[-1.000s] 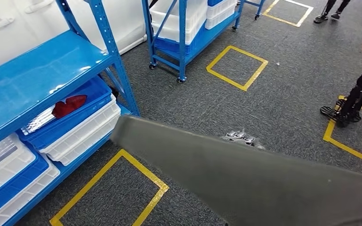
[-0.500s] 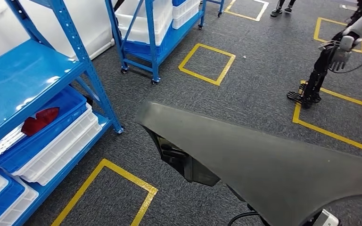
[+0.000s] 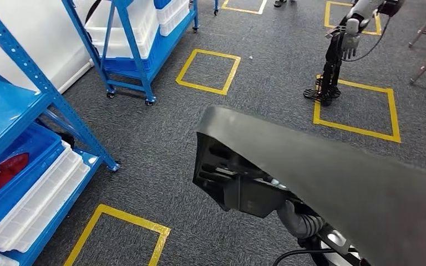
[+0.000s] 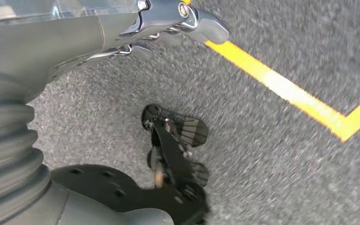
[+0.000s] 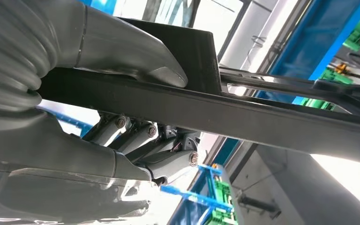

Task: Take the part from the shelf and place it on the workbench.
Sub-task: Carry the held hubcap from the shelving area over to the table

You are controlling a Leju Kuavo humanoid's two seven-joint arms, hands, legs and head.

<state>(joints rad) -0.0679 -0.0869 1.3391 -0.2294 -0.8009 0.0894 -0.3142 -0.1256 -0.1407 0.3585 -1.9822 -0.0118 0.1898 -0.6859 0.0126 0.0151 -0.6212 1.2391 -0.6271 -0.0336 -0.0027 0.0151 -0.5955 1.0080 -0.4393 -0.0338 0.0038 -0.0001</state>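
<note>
Part (image 3: 333, 172): large dark grey panel, matte, held up in the air over the carpet. In the head view it runs from the picture's middle out toward 4 o'clock, its blunt end nearest the middle. A black ribbed underside with a boxy bracket shows beneath that end.

Right hand (image 5: 122, 117): clamped on the part. The right wrist view shows the thick grey thumb (image 5: 136, 56) pressed on one face of a dark edge of the part (image 5: 272, 117), with the darker fingers (image 5: 140, 140) curled against the opposite face. In the head view, a grey ribbed wrist cover sits under the panel at about 5 o'clock.

Left hand (image 4: 168, 23): in the left wrist view its fingers lie extended and close together, nothing between them. It hangs above the grey carpet (image 4: 281, 154); a yellow tape line (image 4: 281, 86) crosses beyond the fingertips.

Surroundings, head view. Blue shelf rack (image 3: 50, 94) at 9 o'clock, holding blue and white bins (image 3: 39, 194); a red item (image 3: 3, 172) lies in the upper blue bin. A second blue rack on castors (image 3: 127, 55) at 11 o'clock, stacked with white bins. Yellow tape squares (image 3: 208, 69) mark the carpet at 12, 2 and 7 o'clock. Another robot's arm and legs (image 3: 335, 55) stand at 1 o'clock, on the corner of a tape square.
</note>
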